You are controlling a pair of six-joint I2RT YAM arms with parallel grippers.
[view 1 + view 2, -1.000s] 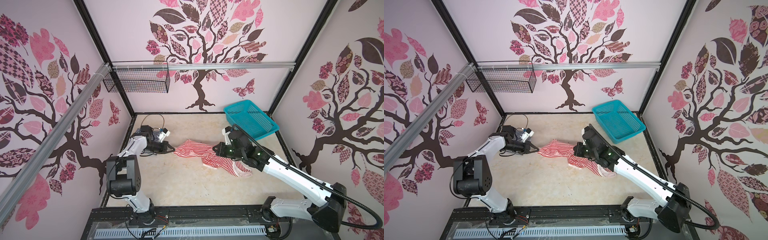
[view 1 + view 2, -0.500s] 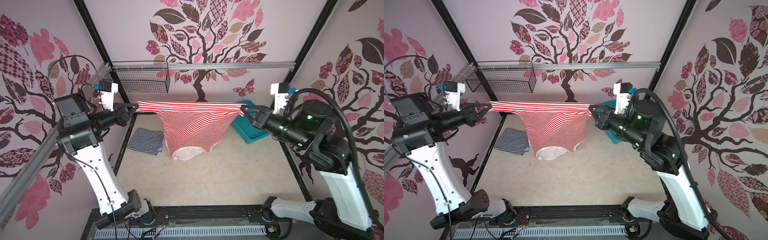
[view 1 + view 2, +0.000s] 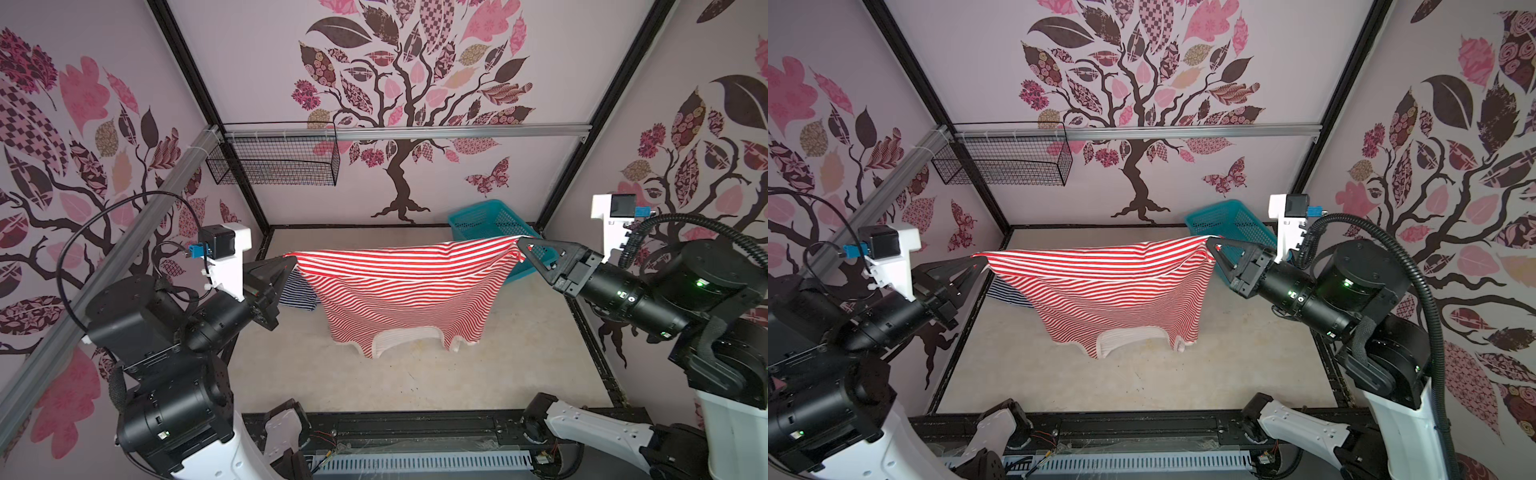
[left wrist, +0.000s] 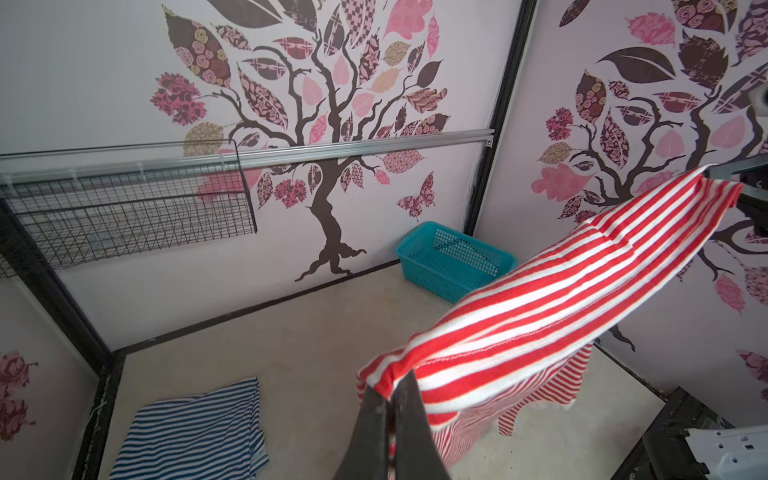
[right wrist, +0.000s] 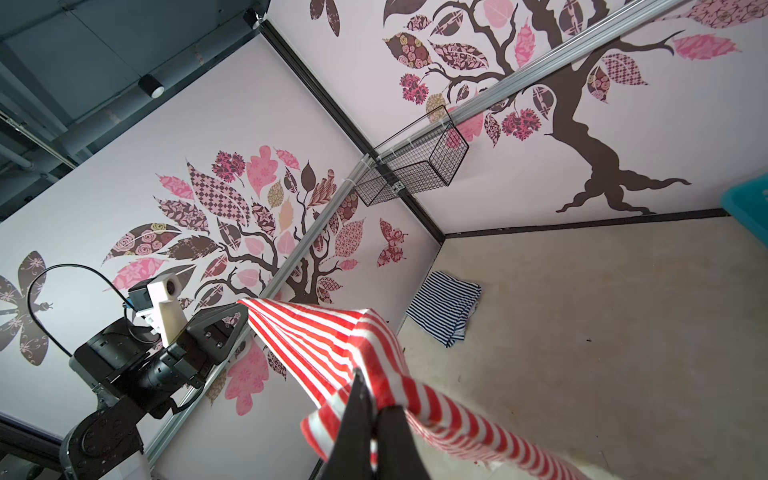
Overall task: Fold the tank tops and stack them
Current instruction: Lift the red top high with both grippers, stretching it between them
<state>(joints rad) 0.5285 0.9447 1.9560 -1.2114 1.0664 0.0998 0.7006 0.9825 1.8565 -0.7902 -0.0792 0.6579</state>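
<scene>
**Red top held spread in the air, fold not yet begun**

Left end effector clamped on one hem corner of the red-and-white tank top, right end effector clamped on the other. The hem is stretched between them, high over the middle of the tabletop. The body hangs with neck and straps lowest.

Navy-and-white tank top lies folded at the far left corner, teal basket at the far right.

Step, as I read it: spreading before the fold. Next move calls for lowering both ends evenly, straps down first, cloth laid flat.
</scene>
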